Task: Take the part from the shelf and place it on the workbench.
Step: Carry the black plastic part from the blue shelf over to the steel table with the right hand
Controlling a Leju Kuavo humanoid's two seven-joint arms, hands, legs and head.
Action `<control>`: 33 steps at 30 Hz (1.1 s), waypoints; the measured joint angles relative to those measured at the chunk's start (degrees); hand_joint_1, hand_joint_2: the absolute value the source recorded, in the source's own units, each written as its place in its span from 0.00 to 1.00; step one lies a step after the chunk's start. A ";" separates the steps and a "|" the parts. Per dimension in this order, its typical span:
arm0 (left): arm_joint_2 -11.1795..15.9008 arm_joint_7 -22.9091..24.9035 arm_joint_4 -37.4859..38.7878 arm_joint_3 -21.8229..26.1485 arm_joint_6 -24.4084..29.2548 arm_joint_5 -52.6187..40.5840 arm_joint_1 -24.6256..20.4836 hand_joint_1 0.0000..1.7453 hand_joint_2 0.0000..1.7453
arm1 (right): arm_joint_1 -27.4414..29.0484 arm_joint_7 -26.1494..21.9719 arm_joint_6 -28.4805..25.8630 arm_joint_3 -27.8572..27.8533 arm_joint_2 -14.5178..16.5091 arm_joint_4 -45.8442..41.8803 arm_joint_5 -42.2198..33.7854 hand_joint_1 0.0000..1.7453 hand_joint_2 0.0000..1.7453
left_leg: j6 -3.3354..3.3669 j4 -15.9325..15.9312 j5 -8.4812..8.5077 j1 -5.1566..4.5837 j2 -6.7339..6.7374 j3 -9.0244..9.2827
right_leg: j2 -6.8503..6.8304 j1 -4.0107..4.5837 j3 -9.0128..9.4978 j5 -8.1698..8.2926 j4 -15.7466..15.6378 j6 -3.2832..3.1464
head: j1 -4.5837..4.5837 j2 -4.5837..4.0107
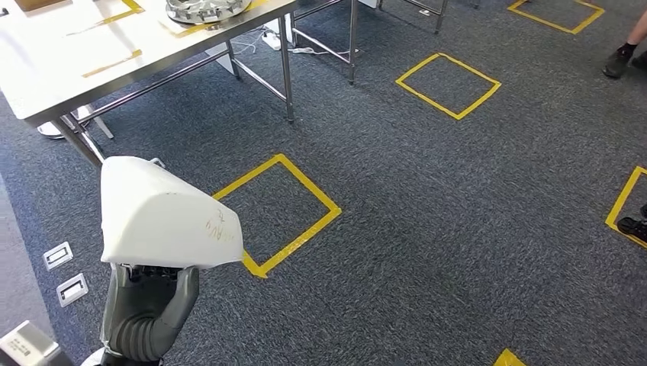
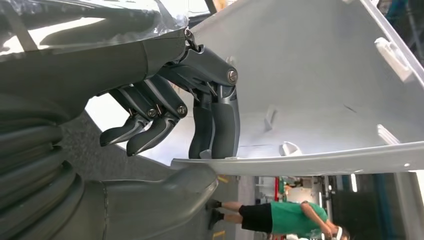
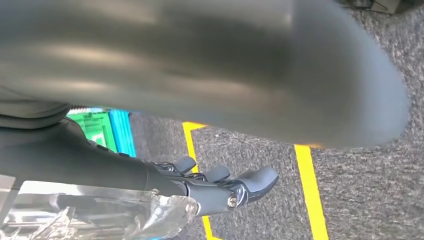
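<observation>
My left hand holds a white moulded plastic part with faint red writing, low at the left of the head view. In the left wrist view the dark fingers press on the part's ribbed inner face and the thumb lies under its edge. The white workbench with yellow tape marks stands ahead at the upper left, apart from the part. My right hand hangs over the carpet with its fingers stretched out and nothing in them.
A round metal part lies on the workbench's far side. The bench's steel legs reach the carpet. Yellow tape squares mark the floor. A person's shoes stand at the right. Floor sockets sit at the left.
</observation>
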 joint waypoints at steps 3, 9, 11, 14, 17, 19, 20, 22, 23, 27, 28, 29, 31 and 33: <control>0.13 0.14 0.02 0.24 0.10 0.73 0.05 1.00 1.00 | -0.10 0.28 0.19 0.00 0.14 -0.13 0.09 0.00 0.00 | -0.09 -9.35 5.14 0.27 0.33 5.00 | -0.60 -0.15 0.37 -0.32 0.03 0.55 | -0.15 0.00; 0.45 0.15 0.01 0.55 0.32 2.22 0.32 1.00 1.00 | -0.16 0.41 0.16 0.01 0.13 -0.44 0.41 0.00 0.00 | 0.95 -15.54 5.81 -0.03 0.68 7.98 | -0.73 0.08 0.30 -0.58 0.31 0.71 | -0.69 0.00; 0.50 0.21 0.01 0.58 0.39 2.62 0.33 1.00 1.00 | -0.20 0.44 0.16 0.02 0.16 -0.63 0.41 0.00 0.00 | 1.24 -15.53 5.70 -0.09 0.67 8.03 | -0.74 0.07 0.55 -0.49 -0.07 0.85 | -0.68 0.00; 0.53 0.40 0.01 0.58 0.60 3.34 0.34 1.00 1.00 | -0.17 0.57 0.17 0.02 0.13 -0.80 0.41 0.00 0.00 | 1.47 -15.49 5.59 -0.10 0.67 8.10 | -0.73 0.08 0.82 -0.34 -0.51 1.26 | -0.68 0.00; 0.55 0.49 0.01 0.60 0.87 3.69 0.34 1.00 1.00 | -0.17 0.67 0.23 0.01 0.13 -1.01 0.51 0.00 0.00 | 1.56 -15.47 5.55 -0.13 0.68 8.11 | -0.73 0.07 0.90 -0.27 -0.72 1.73 | -0.73 0.00; 0.60 0.55 0.01 0.61 1.08 3.92 0.34 1.00 1.00 | -0.16 0.72 0.29 0.01 0.13 -1.13 0.54 0.00 0.00 | 1.57 -15.46 5.55 -0.14 0.68 8.12 | -0.73 0.07 0.89 -0.25 -0.74 1.95 | -0.74 0.00; 0.65 0.58 0.01 0.62 1.16 4.03 0.35 1.00 1.00 | -0.16 0.75 0.32 0.01 0.13 -1.16 0.54 0.00 0.00 | 1.57 -15.46 5.55 -0.14 0.68 8.12 | -0.73 0.07 0.88 -0.25 -0.74 2.02 | -0.74 0.00; 0.79 0.62 0.01 0.63 1.25 4.15 0.34 1.00 1.00 | -0.16 0.80 0.43 0.01 0.13 -1.25 0.54 0.00 0.00 | 1.56 -15.46 5.56 -0.11 0.68 8.15 | -0.73 0.08 0.86 -0.25 -0.73 2.08 | -0.74 0.00; 0.87 0.62 0.01 0.63 1.29 4.17 0.34 1.00 1.00 | -0.16 0.81 0.46 0.01 0.13 -1.30 0.54 0.00 0.00 | 1.56 -15.47 5.56 -0.09 0.68 8.17 | -0.73 0.10 0.86 -0.26 -0.72 2.09 | -0.73 0.00; 0.99 0.63 0.01 0.63 1.46 4.19 0.34 1.00 1.00 | -0.17 0.84 0.51 0.01 0.11 -1.47 0.54 0.00 0.00 | 1.54 -15.50 5.56 0.05 0.69 8.22 | -0.73 0.25 0.85 -0.35 -0.64 2.02 | -0.72 0.00; 0.99 0.63 0.01 0.63 1.51 4.19 0.34 1.00 1.00 | -0.17 0.84 0.51 0.01 0.10 -1.51 0.54 0.00 0.00 | 1.52 -15.51 5.56 0.08 0.69 8.23 | -0.73 0.28 0.85 -0.38 -0.62 1.98 | -0.72 0.00; 1.00 0.64 0.01 0.63 1.57 4.19 0.34 1.00 1.00 | -0.17 0.84 0.51 0.02 0.08 -1.56 0.54 0.00 0.00 | 1.51 -15.51 5.56 0.10 0.69 8.23 | -0.73 0.31 0.85 -0.40 -0.60 1.95 | -0.72 0.00; 1.01 0.68 0.01 0.63 1.70 4.19 0.34 1.00 1.00 | -0.17 0.85 0.52 0.02 0.07 -1.63 0.54 0.00 0.00 | 1.49 -15.52 5.56 0.13 0.69 8.24 | -0.74 0.33 0.85 -0.42 -0.57 1.91 | -0.73 0.00; 1.02 0.72 0.01 0.63 1.81 4.16 0.35 1.00 1.00 | -0.16 0.88 0.53 0.02 0.07 -1.70 0.54 0.00 0.00 | 1.48 -15.53 5.56 0.13 0.69 8.24 | -0.74 0.34 0.85 -0.43 -0.56 1.90 | -0.74 0.00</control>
